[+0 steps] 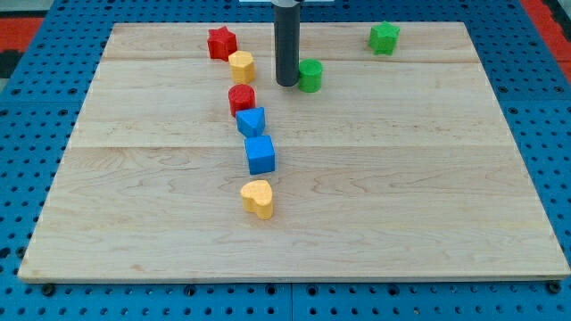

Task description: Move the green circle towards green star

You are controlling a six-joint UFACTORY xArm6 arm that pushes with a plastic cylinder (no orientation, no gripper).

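Right now our tip (287,84) touches the green circle's (310,76) left side, far-center tabletop (401,196), no hand fitted; off-center push could roll it past green star (384,37).

Green circle (310,75) left of green star (384,37).

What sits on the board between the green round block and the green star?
Nothing: in the camera view, only bare wood lies between the green circle and the green star. My tip is on the circle's other side, at the view's left.
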